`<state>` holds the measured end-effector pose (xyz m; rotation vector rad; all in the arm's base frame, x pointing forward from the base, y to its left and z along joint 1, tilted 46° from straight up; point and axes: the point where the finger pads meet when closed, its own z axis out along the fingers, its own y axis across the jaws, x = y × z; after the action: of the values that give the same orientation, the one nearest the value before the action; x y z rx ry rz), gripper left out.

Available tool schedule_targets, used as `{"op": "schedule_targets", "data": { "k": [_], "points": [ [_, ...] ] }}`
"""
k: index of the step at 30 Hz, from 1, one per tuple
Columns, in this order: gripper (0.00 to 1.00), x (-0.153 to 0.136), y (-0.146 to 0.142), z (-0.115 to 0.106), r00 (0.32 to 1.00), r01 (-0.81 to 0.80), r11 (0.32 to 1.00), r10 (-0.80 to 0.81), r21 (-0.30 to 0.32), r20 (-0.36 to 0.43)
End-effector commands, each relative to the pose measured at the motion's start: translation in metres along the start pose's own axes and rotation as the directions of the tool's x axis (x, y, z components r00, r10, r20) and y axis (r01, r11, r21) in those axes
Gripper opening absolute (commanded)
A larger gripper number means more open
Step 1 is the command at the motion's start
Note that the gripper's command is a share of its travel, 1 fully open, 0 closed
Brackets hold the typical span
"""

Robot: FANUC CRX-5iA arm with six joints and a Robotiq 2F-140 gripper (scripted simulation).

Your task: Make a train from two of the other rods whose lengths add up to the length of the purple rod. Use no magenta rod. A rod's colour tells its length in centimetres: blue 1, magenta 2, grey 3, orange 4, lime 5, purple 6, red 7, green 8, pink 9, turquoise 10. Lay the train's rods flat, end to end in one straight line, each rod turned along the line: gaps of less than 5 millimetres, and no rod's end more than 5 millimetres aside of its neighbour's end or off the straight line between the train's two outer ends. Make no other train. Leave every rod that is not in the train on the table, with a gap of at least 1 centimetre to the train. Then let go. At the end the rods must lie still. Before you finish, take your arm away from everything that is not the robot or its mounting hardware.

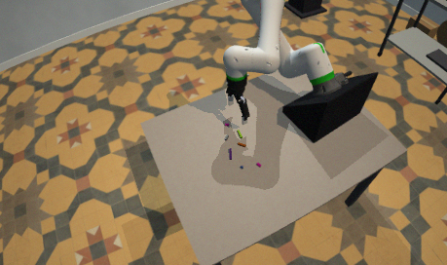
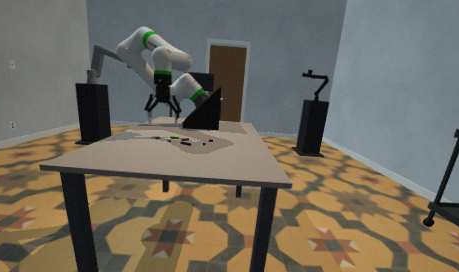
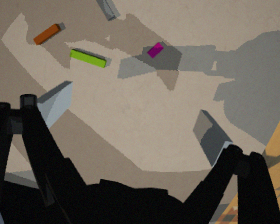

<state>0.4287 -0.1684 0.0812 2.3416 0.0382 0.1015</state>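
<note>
My gripper (image 1: 238, 108) hangs open and empty above the table, near its far side; it also shows in the exterior view (image 2: 161, 111). In the wrist view the fingertips frame bare table. In the top view the lime rod (image 1: 240, 133), orange rod (image 1: 242, 144), purple rod (image 1: 230, 154), grey rod (image 1: 226, 137), a blue rod (image 1: 242, 167) and two magenta rods (image 1: 227, 124) (image 1: 258, 165) lie apart.
A black wedge-shaped block (image 1: 329, 108) stands on the table's far right part, close to the arm. A black pedestal (image 2: 93, 112) and a stand with a camera arm (image 2: 310, 125) are on the floor around the table.
</note>
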Motion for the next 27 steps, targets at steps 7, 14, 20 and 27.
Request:
{"op": "schedule_targets", "data": {
  "k": [7, 14, 20, 27],
  "points": [
    [1.00, 0.000, 0.000, 0.000, 1.000, 0.000, 1.000, 0.000, 0.000, 0.000],
    [1.00, 0.000, 0.000, 0.000, 1.000, 0.000, 1.000, 0.000, 0.000, 0.000],
    [1.00, 0.004, -0.009, 0.000, 1.000, 0.000, 1.000, 0.000, 0.000, -0.001],
    [1.00, 0.029, -0.072, 0.000, 1.000, -0.002, 1.000, 0.002, 0.000, -0.002]
  ]
}}
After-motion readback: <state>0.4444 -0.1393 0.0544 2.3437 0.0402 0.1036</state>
